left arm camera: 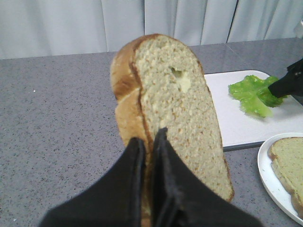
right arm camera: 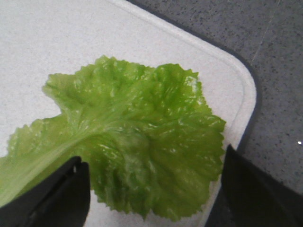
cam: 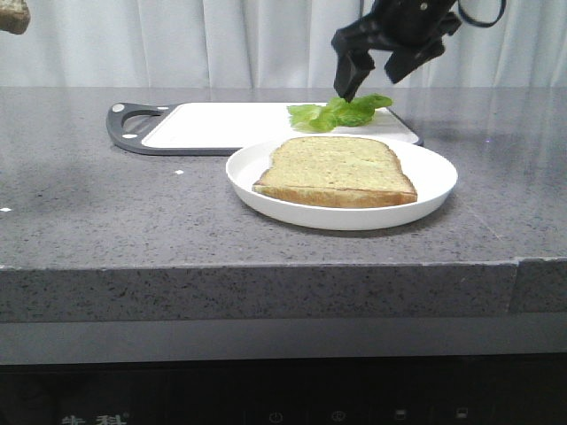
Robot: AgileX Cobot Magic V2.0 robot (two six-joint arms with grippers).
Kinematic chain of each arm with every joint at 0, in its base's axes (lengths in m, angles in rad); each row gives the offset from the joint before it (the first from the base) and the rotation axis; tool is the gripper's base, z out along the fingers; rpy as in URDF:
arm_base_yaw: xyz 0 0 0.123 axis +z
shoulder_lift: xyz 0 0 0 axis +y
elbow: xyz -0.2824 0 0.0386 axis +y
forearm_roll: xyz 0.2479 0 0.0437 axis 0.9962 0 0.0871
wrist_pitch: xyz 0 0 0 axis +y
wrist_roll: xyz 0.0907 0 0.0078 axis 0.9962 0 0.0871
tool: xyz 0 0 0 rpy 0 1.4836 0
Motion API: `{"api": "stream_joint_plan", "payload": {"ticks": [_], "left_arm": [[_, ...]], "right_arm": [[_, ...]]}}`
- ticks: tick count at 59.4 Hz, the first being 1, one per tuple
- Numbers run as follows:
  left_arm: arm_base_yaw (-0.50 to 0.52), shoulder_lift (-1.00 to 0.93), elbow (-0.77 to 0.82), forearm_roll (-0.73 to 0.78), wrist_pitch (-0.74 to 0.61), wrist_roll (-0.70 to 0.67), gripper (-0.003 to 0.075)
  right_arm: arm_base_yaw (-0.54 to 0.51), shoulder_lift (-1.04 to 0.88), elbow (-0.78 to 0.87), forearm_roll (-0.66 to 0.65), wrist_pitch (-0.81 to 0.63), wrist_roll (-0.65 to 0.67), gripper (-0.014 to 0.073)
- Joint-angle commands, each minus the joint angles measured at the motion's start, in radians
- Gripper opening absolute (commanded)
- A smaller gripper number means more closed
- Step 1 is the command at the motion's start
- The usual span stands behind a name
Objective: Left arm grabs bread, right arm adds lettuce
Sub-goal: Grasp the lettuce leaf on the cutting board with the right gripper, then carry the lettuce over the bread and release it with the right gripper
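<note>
My left gripper (left arm camera: pixel 150 139) is shut on the lower edge of the bread (left arm camera: pixel 175 104), a tan slice with a small hole near its far end, held upright above the counter. In the front view only a corner of that bread (cam: pixel 11 16) shows at the top left. The lettuce (cam: pixel 341 111) lies on the right end of the white cutting board (cam: pixel 221 124). My right gripper (cam: pixel 372 78) hangs open just above the leaf, and in the right wrist view (right arm camera: pixel 154 158) its fingers straddle the lettuce (right arm camera: pixel 142 142) without gripping it.
A white plate (cam: pixel 434 190) at the front of the board holds a second bread slice (cam: pixel 341 173) without a hole. The board has a dark grey rim and a handle (cam: pixel 133 119) at its left end. White curtains hang behind the grey counter.
</note>
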Motion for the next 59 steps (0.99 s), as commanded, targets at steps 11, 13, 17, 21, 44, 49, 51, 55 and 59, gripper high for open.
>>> {"api": "stream_joint_plan", "payload": {"ticks": [11, 13, 17, 21, 44, 49, 51, 55, 59], "left_arm": [[0.004, -0.003, -0.029, 0.023, -0.065, -0.011, -0.0021], [0.004, -0.003, -0.029, 0.023, -0.066, -0.011, -0.0021], [0.004, -0.003, -0.029, 0.023, -0.067, -0.011, -0.0021], [0.004, -0.003, -0.029, 0.023, -0.072, -0.011, -0.0021], [0.004, -0.003, -0.029, 0.017, -0.076, -0.011, -0.0021], [0.004, -0.003, -0.029, 0.017, -0.076, -0.011, -0.0021], [0.004, -0.003, -0.029, 0.015, -0.076, -0.011, -0.0021], [0.004, -0.003, -0.029, 0.015, -0.076, -0.011, -0.0021], [0.004, -0.003, -0.029, 0.011, -0.076, -0.011, -0.0021]], "right_arm": [[0.000, -0.013, -0.075, 0.002, -0.040, -0.009, 0.0351], [0.000, -0.013, -0.075, 0.002, -0.044, -0.009, 0.0336], [0.000, -0.013, -0.075, 0.002, -0.046, -0.009, 0.0304], [0.000, -0.013, -0.075, 0.002, -0.042, -0.009, 0.0227], [0.000, -0.048, -0.075, 0.004, -0.006, -0.009, -0.0038], [0.000, -0.080, -0.075, 0.013, -0.001, -0.009, -0.0038], [0.000, -0.093, -0.073, 0.023, 0.005, -0.009, -0.0038], [0.000, -0.132, -0.065, 0.047, 0.024, -0.009, -0.0038], [0.004, -0.192, -0.021, 0.077, 0.035, -0.009, -0.0034]]}}
